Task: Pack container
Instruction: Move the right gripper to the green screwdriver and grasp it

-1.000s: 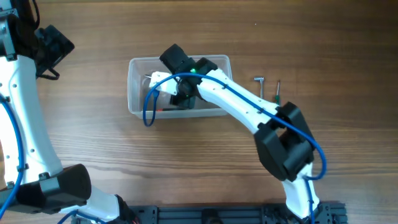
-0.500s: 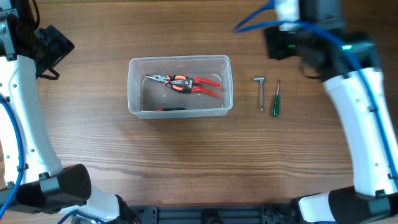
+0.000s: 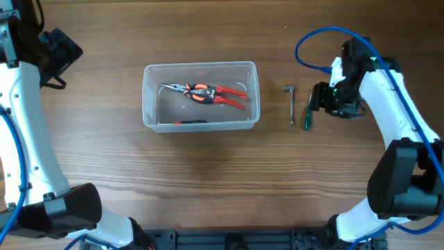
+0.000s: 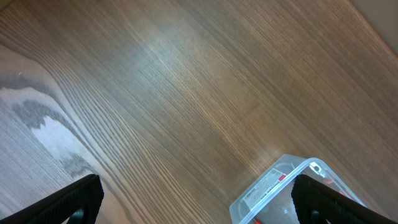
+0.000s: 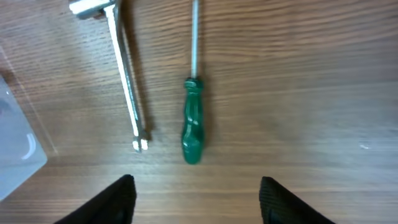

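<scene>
You find the container [image 3: 201, 66] centre-left in the overhead frame, pliers [image 3: 208, 92] inside. The right gripper [image 5: 198, 193], fingers spread, hovers over the screwdriver [image 5: 191, 127], which lies apart from the container's right rim. The left gripper [image 4: 196, 199], spread, sits upper left.

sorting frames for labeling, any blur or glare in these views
Overhead: sharp, evenly lit, faint sheen on the container walls. Left wrist: pale sheen across the table, left fingertips dark and soft. Right wrist: green screwdriver fairly sharp, right fingertips blurred.
</scene>
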Controlling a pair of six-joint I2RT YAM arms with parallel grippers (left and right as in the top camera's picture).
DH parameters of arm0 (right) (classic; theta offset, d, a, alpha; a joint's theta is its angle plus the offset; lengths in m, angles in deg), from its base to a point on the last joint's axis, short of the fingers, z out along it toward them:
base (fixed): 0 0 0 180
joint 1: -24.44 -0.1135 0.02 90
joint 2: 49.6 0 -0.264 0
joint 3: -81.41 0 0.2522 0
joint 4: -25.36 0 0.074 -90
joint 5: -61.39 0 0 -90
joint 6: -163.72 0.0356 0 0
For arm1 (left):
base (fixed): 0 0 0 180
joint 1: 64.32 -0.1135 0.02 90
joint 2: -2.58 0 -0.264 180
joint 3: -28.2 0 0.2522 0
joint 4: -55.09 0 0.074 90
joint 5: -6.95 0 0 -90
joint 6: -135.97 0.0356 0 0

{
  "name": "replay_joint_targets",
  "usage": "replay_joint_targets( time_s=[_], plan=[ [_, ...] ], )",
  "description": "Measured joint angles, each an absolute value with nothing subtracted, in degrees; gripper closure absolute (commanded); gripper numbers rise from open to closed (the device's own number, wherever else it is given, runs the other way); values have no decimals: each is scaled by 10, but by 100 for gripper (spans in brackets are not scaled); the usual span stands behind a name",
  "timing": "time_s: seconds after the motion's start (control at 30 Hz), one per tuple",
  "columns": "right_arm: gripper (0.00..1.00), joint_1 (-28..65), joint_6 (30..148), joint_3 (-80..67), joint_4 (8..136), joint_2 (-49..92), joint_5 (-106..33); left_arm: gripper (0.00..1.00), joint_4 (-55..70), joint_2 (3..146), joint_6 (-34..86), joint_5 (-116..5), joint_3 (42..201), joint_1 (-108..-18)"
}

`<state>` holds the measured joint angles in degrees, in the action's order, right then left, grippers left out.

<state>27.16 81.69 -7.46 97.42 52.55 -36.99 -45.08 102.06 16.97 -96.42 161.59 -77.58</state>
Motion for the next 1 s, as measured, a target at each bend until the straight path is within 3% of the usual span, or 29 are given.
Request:
replay_joint_targets(
  time_s=[0.13,0.6,0.8,1.0],
  plan=[
    [49,264,837,-46,925,526,-383,0,-451,1021,170,-964,1616,-776],
    [51,261,893,-14,891,599,-384,0,-451,1021,170,-964,1616,-776],
    [65,261,900,-14,889,614,-379,0,-451,1021,170,-964,1616,-776],
    [71,259,902,-14,892,615,-360,0,-451,1021,170,-964,1616,-776]
  ],
)
